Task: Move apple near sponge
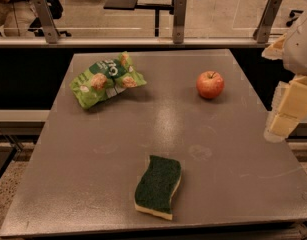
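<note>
The red apple with yellowish patches and a short dark stem stands upright on the grey table, toward the back right. The sponge, dark green on top with a pale yellow base, lies near the table's front edge, well in front of the apple and a little to its left. My gripper hangs at the right edge of the view, beyond the table's right side, to the right of the apple and apart from it. It holds nothing that I can see.
A bright green snack bag lies at the back left of the table. A glass barrier with metal posts runs behind the table. Office desks and chairs stand beyond it.
</note>
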You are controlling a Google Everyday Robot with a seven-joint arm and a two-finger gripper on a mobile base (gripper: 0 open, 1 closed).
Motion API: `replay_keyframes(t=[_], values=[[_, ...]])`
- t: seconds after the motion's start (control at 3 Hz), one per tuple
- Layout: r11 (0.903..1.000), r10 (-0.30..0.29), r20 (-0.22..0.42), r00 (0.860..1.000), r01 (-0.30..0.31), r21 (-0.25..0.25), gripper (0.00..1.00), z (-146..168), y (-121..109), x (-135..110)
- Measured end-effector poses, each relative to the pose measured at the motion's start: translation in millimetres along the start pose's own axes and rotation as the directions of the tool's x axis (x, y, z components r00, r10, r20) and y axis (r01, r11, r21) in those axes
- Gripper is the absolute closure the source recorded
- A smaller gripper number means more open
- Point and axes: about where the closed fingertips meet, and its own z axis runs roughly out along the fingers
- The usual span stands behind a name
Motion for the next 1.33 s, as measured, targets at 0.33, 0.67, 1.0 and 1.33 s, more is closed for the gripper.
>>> replay_keyframes(t=[0.33, 0.67, 1.0, 1.33], values=[[1.0, 0.0, 0.001, 1.0, 0.0, 0.002, 0.0, 0, 0, 0], [0.9996, 0.021, 0.066, 0.998, -0.022, 0.015, 0.0, 15, -30, -5], [0.9988, 0.044, 0.152, 0.987, -0.046, 0.013, 0.0, 41, -65, -15], [0.9977, 0.064, 0.206, 0.977, -0.067, 0.01, 0.0, 63, -89, -24]])
